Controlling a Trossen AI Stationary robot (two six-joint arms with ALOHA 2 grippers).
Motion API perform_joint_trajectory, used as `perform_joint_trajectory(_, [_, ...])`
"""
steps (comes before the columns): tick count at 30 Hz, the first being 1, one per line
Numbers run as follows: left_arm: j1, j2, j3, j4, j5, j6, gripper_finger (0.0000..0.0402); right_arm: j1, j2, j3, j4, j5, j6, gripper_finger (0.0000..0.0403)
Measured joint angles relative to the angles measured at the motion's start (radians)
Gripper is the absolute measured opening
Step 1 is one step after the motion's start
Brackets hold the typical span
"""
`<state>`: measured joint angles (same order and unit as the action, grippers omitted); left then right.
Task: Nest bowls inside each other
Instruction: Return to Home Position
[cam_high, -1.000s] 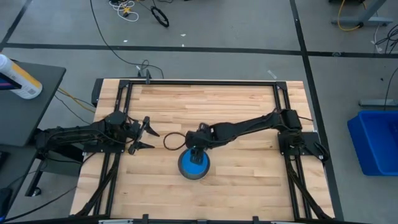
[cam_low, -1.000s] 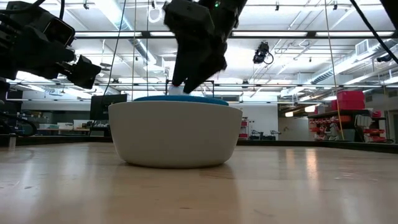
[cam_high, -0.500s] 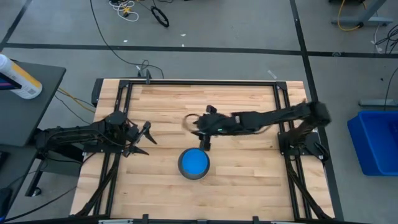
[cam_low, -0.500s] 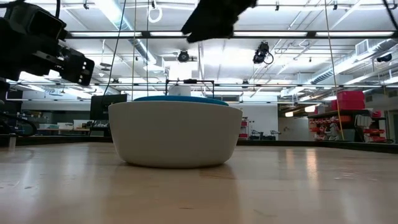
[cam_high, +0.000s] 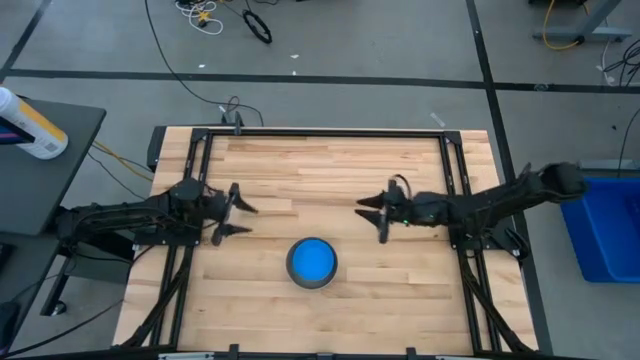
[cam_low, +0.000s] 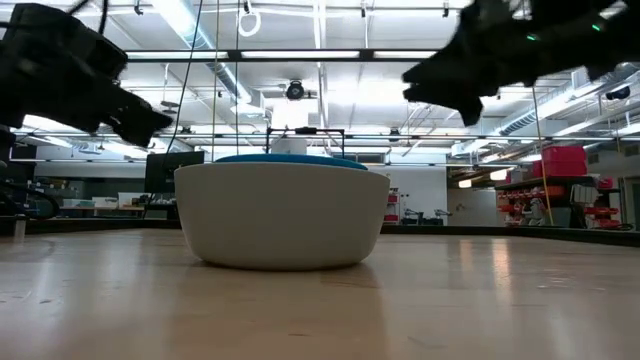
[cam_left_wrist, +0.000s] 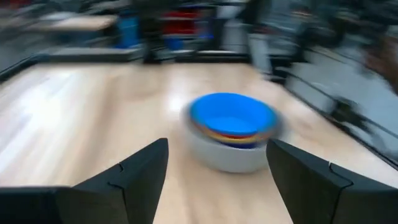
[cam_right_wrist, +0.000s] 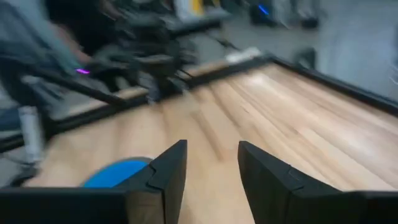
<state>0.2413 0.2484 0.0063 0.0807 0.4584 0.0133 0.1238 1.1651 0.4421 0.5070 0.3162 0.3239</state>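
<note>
The bowls (cam_high: 311, 262) stand nested in one stack on the wooden table, nearer the near edge. The grey bowl (cam_low: 282, 215) is outermost and rests on its base. The light blue bowl (cam_left_wrist: 231, 115) lies on top, with yellow, red and dark blue rims (cam_left_wrist: 233, 135) showing under it. My left gripper (cam_high: 237, 215) hovers open at the table's left, pointing toward the stack. My right gripper (cam_high: 372, 220) hovers open to the right of the stack and a little farther back, roughly level, with nothing between its fingers (cam_right_wrist: 168, 171).
Black frame rails (cam_high: 320, 133) run along the table's far, left and right sides. Off the table, a blue bin (cam_high: 605, 228) stands at the right and a side table with a bottle (cam_high: 30, 125) at the left. Bare wood (cam_high: 330, 170) surrounds the stack.
My right gripper has risen off the bowl stack and drawn back toward the table's right edge, tipping from pointing down to nearly level. The stack has stayed where it was.
</note>
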Motion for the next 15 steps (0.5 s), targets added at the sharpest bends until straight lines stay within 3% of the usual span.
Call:
perform_joint_trajectory(3, [0.000,0.003,0.000,-0.009,-0.181,-0.124,0.0277,0.029,-0.009,-0.163,0.277,-0.053,-0.103,0.0155])
perform_joint_trajectory(5, [0.000,0.002,0.000,-0.015,-0.270,-0.176,0.0277,0.034,-0.008,-0.273,0.504,-0.142,-0.161,0.0157])
perform_joint_trajectory(8, [0.000,0.002,0.000,-0.027,-0.305,-0.272,0.0277,0.036,-0.010,-0.422,0.785,-0.234,-0.190,0.0158])
perform_joint_trajectory(10, [0.000,0.006,0.000,-0.014,-0.245,-0.224,0.0277,0.041,-0.005,-0.426,0.772,-0.296,-0.208,0.0157])
perform_joint_trajectory(15, [0.000,-0.020,0.004,0.077,0.158,-0.060,0.0277,0.068,0.047,-0.375,0.704,-0.355,-0.231,0.0158])
